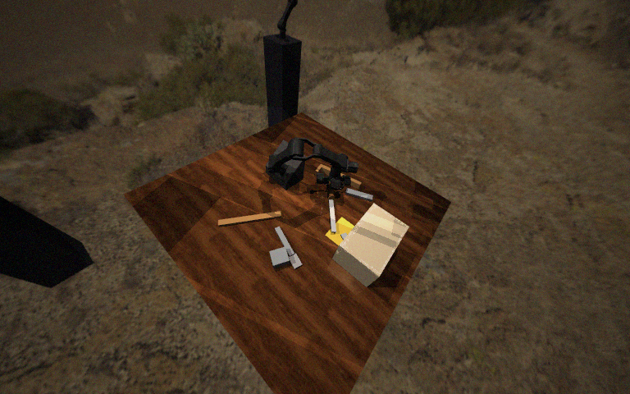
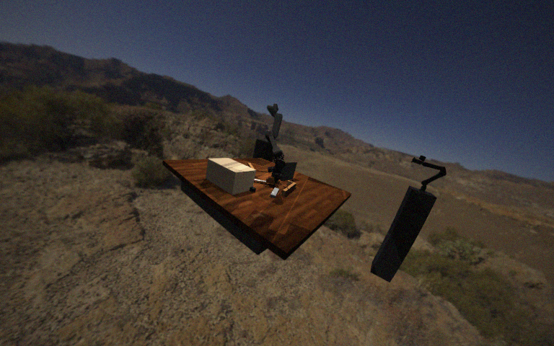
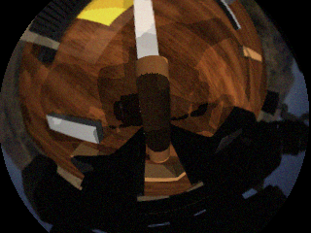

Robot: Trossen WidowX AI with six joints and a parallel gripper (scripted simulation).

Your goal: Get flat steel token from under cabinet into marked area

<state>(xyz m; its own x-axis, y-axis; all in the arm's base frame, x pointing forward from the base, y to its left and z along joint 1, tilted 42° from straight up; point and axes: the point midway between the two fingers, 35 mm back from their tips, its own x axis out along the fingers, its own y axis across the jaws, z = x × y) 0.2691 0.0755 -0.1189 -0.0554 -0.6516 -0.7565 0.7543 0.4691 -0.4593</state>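
Note:
My gripper [image 1: 332, 191] [image 2: 274, 179] [image 3: 155, 127] is shut on the orange-brown handle [image 3: 154, 97] of a tool. The tool's pale flat blade [image 1: 332, 216] [image 3: 146, 29] [image 2: 260, 180] points away from the arm, its far end over the yellow marked area [image 1: 344, 224] [image 3: 104, 14] in the top view. I cannot tell whether the blade touches the table. A small grey flat piece [image 1: 343, 235], which looks like the token, shows on the yellow beside the cabinet [image 1: 374, 239] [image 2: 231, 175]. The cabinet hides part of it and part of the yellow area. The token cannot be made out in the wrist view.
A grey bar [image 1: 358, 194] [image 2: 274, 192] [image 3: 73, 128] lies near the gripper. Wooden pieces [image 1: 355, 181] [image 2: 288, 188] lie behind it. A wooden stick [image 1: 248, 218], a grey angled bar [image 1: 283, 238] and a grey block [image 1: 279, 258] lie farther off. A small black block [image 2: 252, 188] is beside the cabinet.

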